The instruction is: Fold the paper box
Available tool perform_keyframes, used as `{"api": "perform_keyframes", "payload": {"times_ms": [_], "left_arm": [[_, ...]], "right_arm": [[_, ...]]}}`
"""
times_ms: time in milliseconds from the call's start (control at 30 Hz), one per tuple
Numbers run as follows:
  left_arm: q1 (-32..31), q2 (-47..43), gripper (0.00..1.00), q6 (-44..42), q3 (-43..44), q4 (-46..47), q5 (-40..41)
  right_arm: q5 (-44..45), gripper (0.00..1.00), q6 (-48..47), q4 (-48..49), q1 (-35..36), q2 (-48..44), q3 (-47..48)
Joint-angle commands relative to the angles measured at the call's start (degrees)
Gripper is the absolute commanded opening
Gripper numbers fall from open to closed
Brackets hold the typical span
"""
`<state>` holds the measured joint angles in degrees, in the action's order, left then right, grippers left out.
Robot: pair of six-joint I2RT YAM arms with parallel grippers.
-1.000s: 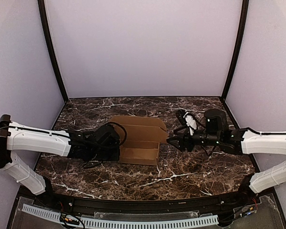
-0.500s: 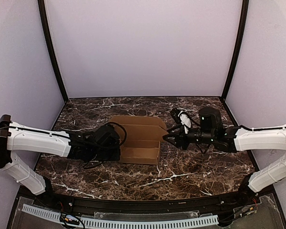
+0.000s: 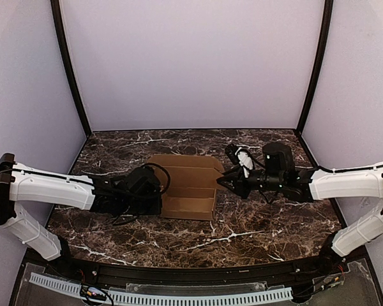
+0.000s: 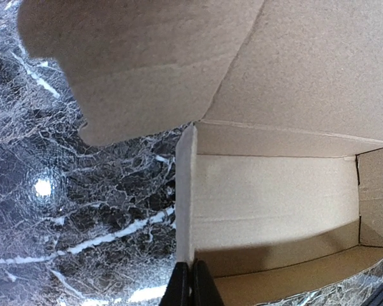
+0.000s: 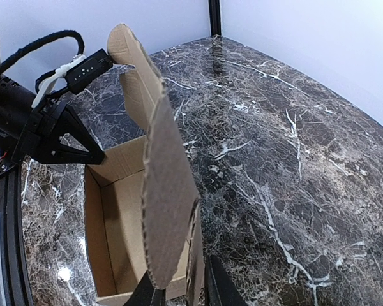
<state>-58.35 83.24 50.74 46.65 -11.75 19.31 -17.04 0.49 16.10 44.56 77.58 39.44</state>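
Two claws work the paper box, one at each end. The left claw has its fingers pressed tight together on the edge of the left end wall, pinching the thin card. The right claw has one finger on each side of the lid's tall rounded side flap standing on edge above the opposite end wall. A narrow gap shows between the fingers, and I cannot tell whether they already bite on the card or only straddle it.

Outward from the claws, the box sits open side up at the middle of the dark marble table, between the two arms. Its floor and four walls are up and look square, so the tray part seems done. The wide lid panel lies back on the far side, unfolded, with its rounded side flaps loose.

By my reading the job is past halfway. The end flaps have yet to be turned in, and the lid has yet to be brought over and tucked shut.
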Motion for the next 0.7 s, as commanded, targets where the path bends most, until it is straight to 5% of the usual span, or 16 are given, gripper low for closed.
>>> {"api": "perform_keyframes", "payload": {"times_ms": [0,400,667], "left_arm": [[0.11,-0.31,0.00,-0.79,-1.05,0.43,0.02],[0.16,-0.01,0.00,-1.19,-0.94,0.51,0.14],[0.13,0.50,0.02,-2.26,-0.39,0.59,-0.06]], "right_arm": [[-0.49,0.20,-0.23,2.45,-0.35,-0.23,1.32],[-0.98,0.01,-0.21,2.15,-0.35,0.35,1.69],[-1.59,0.00,-0.18,2.53,-0.35,1.40,1.45]]}}
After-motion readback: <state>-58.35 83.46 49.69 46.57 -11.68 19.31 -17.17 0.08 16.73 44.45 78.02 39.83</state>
